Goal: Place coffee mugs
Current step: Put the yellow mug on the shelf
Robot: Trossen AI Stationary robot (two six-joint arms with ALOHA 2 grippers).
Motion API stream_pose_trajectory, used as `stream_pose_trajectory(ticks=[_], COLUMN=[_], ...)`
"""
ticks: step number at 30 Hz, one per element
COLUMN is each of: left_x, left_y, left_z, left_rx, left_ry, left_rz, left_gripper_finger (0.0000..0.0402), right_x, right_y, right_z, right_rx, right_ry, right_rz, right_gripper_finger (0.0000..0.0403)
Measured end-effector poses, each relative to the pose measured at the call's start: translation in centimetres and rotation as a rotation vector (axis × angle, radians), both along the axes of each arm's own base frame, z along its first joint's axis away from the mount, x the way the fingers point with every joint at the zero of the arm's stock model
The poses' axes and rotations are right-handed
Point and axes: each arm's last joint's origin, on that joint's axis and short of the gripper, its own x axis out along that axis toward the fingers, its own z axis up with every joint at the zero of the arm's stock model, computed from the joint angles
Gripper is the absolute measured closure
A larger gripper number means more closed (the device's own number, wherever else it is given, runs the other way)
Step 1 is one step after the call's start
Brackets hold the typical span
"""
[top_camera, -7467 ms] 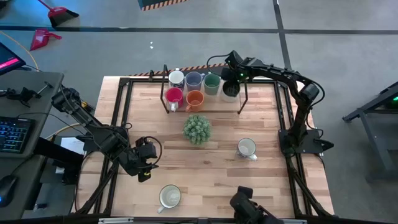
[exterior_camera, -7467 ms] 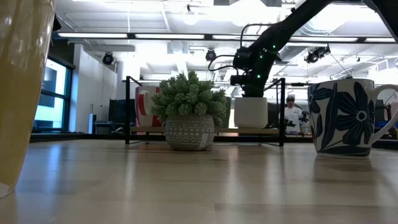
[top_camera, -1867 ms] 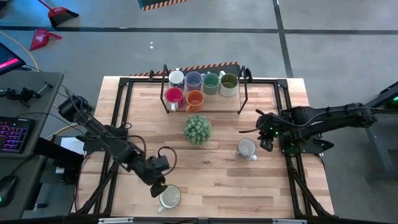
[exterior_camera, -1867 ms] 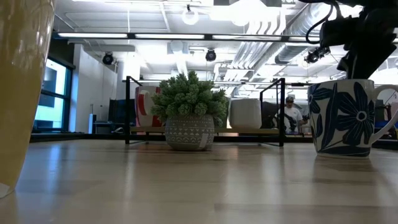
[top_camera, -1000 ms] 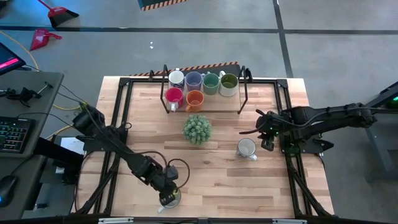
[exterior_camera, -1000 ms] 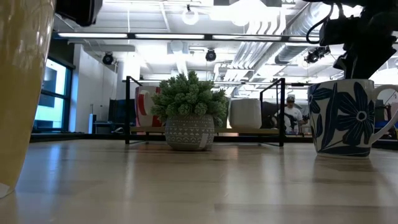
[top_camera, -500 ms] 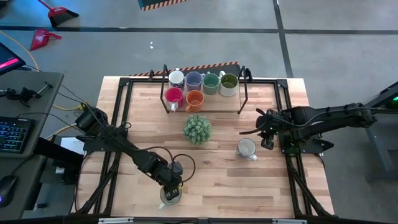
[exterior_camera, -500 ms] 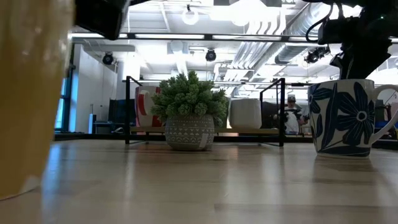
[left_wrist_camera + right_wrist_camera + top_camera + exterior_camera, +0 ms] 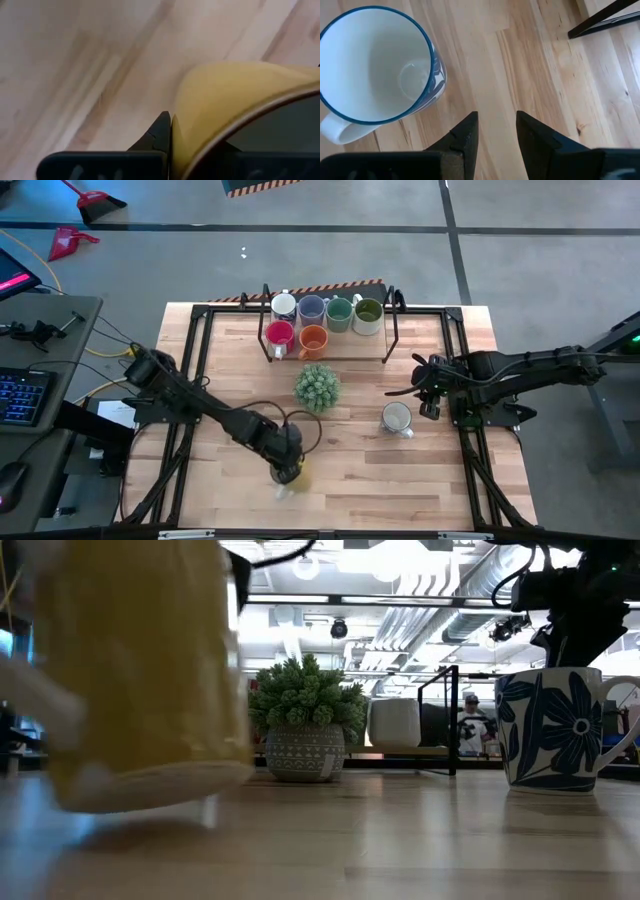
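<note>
Yellow ceramic, rigid, glazed and slippery: we have the yellow mug (image 9: 291, 473) clamped by its rim in the left gripper (image 9: 287, 470), low over the counter's (image 9: 350, 470) front. The right gripper (image 9: 493, 131), fingers parted and empty, waits beside the blue-flowered mug (image 9: 375, 65).

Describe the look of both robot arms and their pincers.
Both arms are dark, slim and jointed, with thin black cables looping along the left arm. The right pincer has two flat, tapering black fingers. The left pincer is a dark, bulky head; its finger is black and pointed.
</note>
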Motion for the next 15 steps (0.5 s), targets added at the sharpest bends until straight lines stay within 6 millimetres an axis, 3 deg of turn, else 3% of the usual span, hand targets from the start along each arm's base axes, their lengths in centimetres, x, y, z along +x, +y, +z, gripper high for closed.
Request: stream_pose_trajectory(ticks=[5,11,15], left_x=[1.6,4.3,5.4], left_y=[1.9,4.1,7.3], left_z=[1.1,8.0,12.3], left_rx=[-0.046,-0.011,0.094], left_ry=[-0.034,-0.131,-0.142], left_rz=[0.047,-0.027,0.027], left_gripper_finger=[0.0394,0.0394,0.0394], right_x=[0.0,0.0,0.0], right_y=[0.0,0.0,-0.1], right_z=[0.0,0.0,0.0], right_rx=[-0.009,-0.009,-0.021], right_ry=[0.0,0.0,-0.004], right_rz=[-0.005,-0.007,-0.03], right_gripper_finger=[0.0292,0.0292,0.0292])
